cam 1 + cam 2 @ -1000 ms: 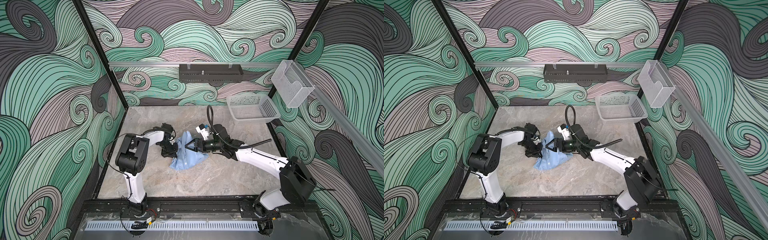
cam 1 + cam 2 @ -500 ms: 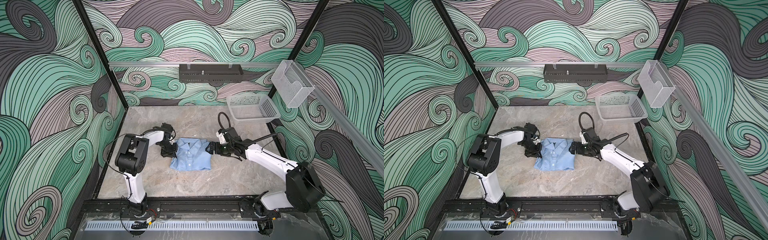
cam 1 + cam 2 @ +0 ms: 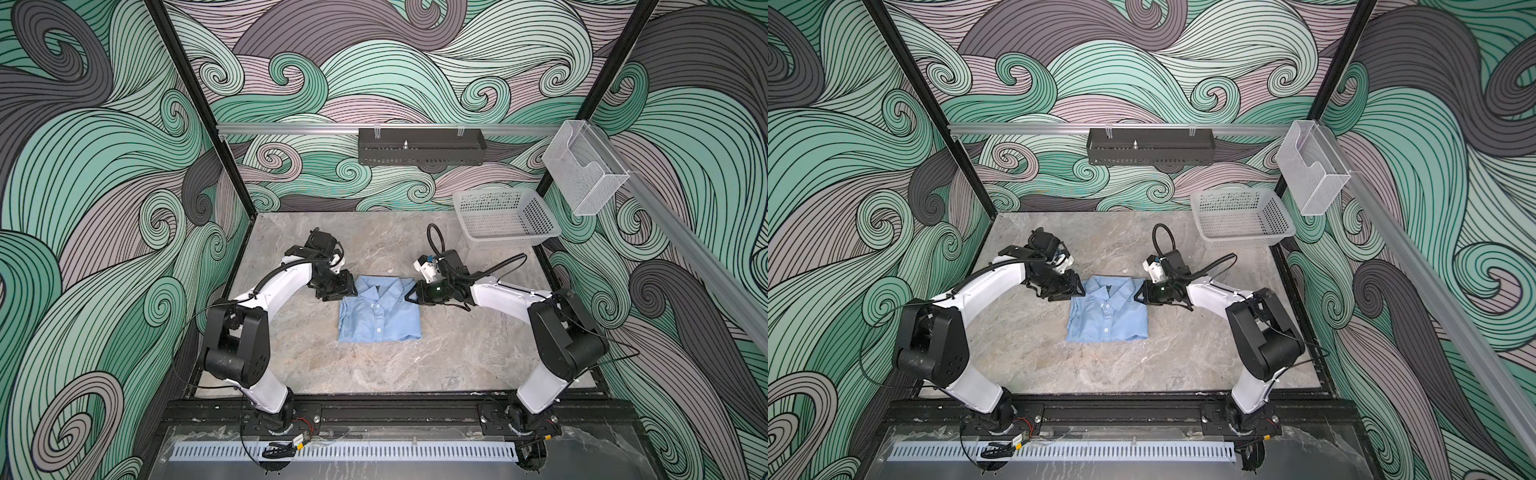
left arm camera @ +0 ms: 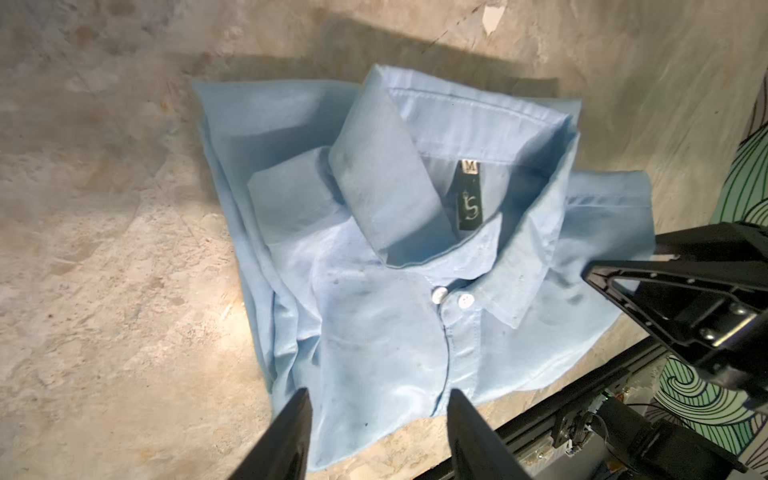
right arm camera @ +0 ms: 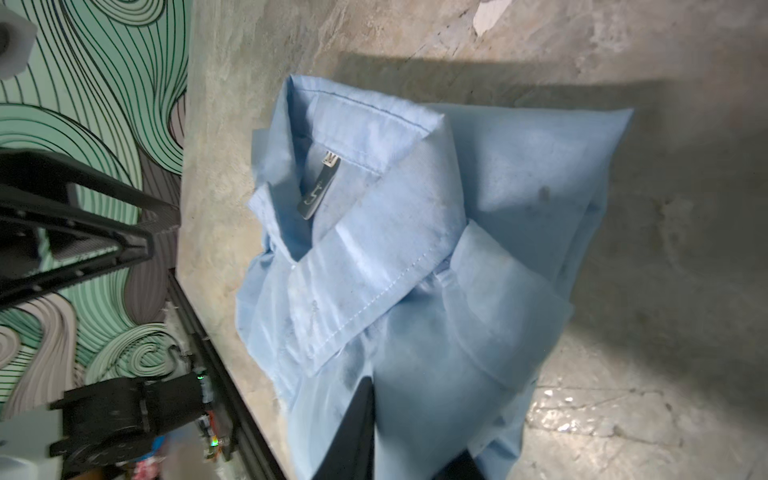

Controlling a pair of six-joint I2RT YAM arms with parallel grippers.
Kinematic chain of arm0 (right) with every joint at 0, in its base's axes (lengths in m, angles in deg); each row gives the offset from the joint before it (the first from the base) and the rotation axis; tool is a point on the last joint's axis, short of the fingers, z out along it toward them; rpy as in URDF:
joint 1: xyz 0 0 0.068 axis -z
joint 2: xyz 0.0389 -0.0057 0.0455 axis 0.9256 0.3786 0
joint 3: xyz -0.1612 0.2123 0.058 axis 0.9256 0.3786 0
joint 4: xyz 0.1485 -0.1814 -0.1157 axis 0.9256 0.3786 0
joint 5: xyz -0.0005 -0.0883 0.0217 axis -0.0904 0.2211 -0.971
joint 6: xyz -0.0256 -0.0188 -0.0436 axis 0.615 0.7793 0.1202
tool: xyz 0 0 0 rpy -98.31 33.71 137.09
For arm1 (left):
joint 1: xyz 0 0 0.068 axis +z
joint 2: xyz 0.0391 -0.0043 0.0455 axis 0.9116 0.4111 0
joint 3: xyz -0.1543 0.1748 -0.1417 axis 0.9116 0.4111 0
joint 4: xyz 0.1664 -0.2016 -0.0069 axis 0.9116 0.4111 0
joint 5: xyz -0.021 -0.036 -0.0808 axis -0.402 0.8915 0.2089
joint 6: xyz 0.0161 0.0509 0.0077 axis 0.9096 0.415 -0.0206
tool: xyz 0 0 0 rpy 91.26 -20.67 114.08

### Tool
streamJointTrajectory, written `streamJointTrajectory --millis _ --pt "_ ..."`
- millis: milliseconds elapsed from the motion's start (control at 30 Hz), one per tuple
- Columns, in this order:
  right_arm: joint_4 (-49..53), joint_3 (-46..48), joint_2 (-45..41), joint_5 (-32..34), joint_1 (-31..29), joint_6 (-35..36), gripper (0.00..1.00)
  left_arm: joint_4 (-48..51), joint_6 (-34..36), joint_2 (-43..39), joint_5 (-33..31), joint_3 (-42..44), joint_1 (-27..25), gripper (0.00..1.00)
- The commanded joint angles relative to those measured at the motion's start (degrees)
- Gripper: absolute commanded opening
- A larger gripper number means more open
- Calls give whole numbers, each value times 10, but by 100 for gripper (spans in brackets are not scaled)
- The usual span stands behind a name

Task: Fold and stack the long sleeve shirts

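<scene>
The long sleeve shirt (image 3: pixel 378 316) (image 3: pixel 1106 318) is a light blue button-up, lying folded into a rectangle mid-table with its collar toward the back. My left gripper (image 3: pixel 348 291) (image 3: pixel 1073 289) sits at the shirt's back left corner. In the left wrist view its fingers stand apart over the shirt (image 4: pixel 395 291), and the left gripper (image 4: pixel 378 392) clamps nothing. My right gripper (image 3: pixel 409 295) (image 3: pixel 1138 297) is at the back right corner. In the right wrist view cloth of the shirt (image 5: pixel 415 249) fills the narrow gap of the right gripper (image 5: pixel 411 419).
A pale perforated basket (image 3: pixel 511 243) (image 3: pixel 1246 243) stands at the back right of the table. A black tray (image 3: pixel 419 145) hangs on the back wall, and a clear plastic holder (image 3: pixel 582 170) on the right rail. Bare marble lies in front of the shirt.
The right gripper drew back from the middle to the shirt's right edge and the bunched shirt now lies flat and folded. The left jaws opened; the right jaws closed.
</scene>
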Motion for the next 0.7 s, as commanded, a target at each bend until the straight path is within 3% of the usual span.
streamJointTrajectory --millis 0,100,133,200,300,367,533,600,667 --pt "42 -45 -15 26 -17 62 15 2 1 23 17 -15 5 55" --pt "76 -72 -1 42 -22 82 17 -5 -2 49 -11 -31 5 55" --pt "86 -78 6 50 -21 84 22 0 -2 61 -27 -37 5 55" --pt "108 -88 17 71 -20 88 48 14 -3 85 -52 -54 6 54" --pt "111 -87 20 88 -15 83 55 15 -7 107 -84 -63 5 53" --pt "110 -89 25 90 -9 78 51 22 -7 122 -102 -72 6 53" --pt "113 -116 57 95 -2 80 24 35 -4 168 -129 -96 6 50" --pt "115 -126 67 94 -2 82 16 25 -7 178 -124 -97 6 45" --pt "110 -130 69 90 -2 85 8 22 -9 187 -121 -104 6 33"
